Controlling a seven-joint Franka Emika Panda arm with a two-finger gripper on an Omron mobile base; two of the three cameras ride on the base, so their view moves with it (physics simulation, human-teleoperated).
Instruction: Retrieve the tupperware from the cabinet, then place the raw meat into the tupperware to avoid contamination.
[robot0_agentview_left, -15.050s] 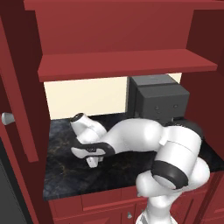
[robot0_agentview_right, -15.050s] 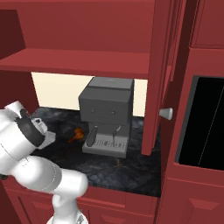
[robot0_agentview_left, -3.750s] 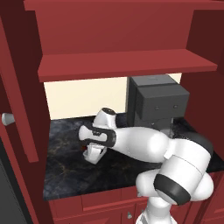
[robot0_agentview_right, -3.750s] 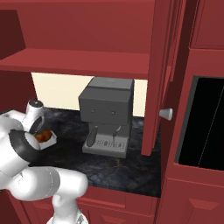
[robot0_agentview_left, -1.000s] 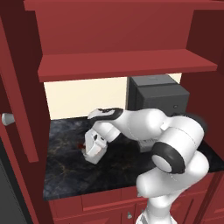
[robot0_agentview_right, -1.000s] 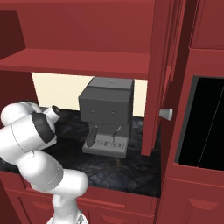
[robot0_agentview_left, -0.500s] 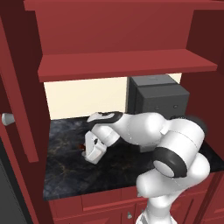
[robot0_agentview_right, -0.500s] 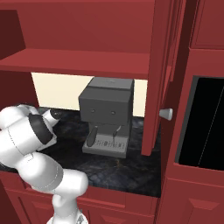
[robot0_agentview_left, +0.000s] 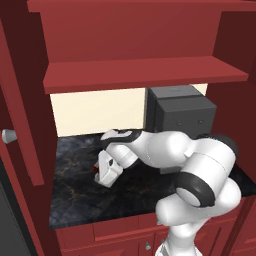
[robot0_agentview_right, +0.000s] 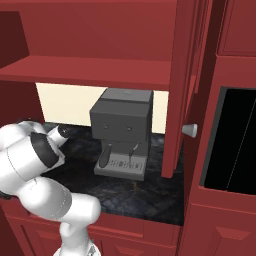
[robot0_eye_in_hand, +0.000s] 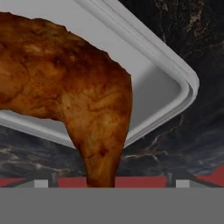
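In the hand view the raw meat (robot0_eye_in_hand: 78, 96), an orange-brown drumstick, lies over the floor of the grey-white tupperware (robot0_eye_in_hand: 162, 92), which sits on the dark marble counter (robot0_eye_in_hand: 192, 39). My gripper (robot0_eye_in_hand: 109, 183) hangs close above it, open. Its two fingertips (robot0_eye_in_hand: 41, 183) stand far apart, and the drumstick's thin end runs down between them without touching either. In the left base view the gripper (robot0_agentview_left: 106, 170) points down at the counter's left part, under the red shelf of the cabinet (robot0_agentview_left: 140, 75). The hand covers the tub there.
A big dark grey coffee machine (robot0_agentview_left: 182, 107) (robot0_agentview_right: 122, 130) stands at the back of the counter, right of the hand. An open cabinet door (robot0_agentview_left: 20, 125) with a round knob hangs at the left, and another door (robot0_agentview_right: 182, 85) at the right. A black oven front (robot0_agentview_right: 235, 140) is further right.
The jaws have swung from nearly shut to wide apart and let go of the raw meat, which now rests in the tupperware. The hand has stayed almost in place.
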